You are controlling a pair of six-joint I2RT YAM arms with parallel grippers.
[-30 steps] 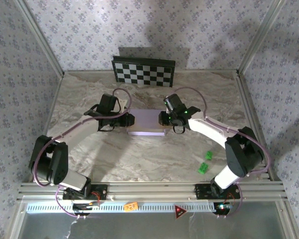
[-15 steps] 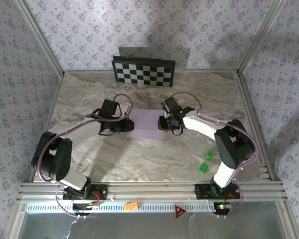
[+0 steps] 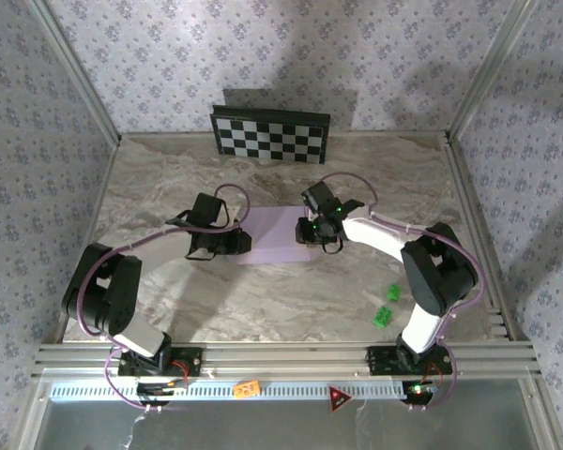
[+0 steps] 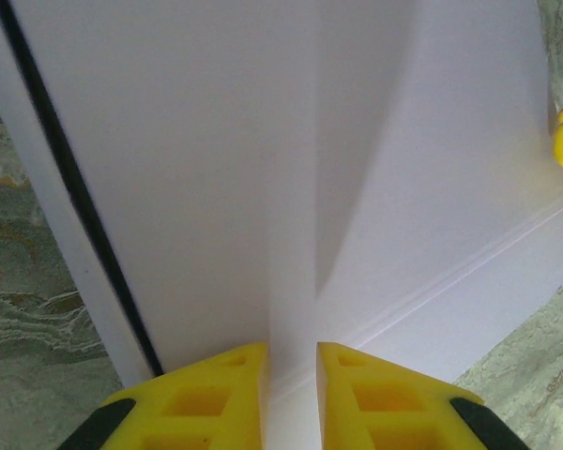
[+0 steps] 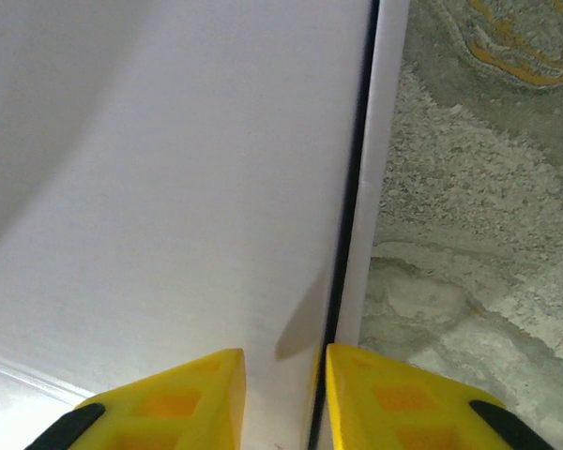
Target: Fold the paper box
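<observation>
Top external: paper box (image 3: 274,236) now flatter; left hand (image 3: 246,241), right hand (image 3: 304,232) lower.

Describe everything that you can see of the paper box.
The paper box is a flat, squarish, pale lavender piece of thin cardboard, folded, lying on the marble-patterned table near its middle. Creases and a dark seam show along its sides. The left gripper is near its left edge, the right gripper near its right edge.
</observation>
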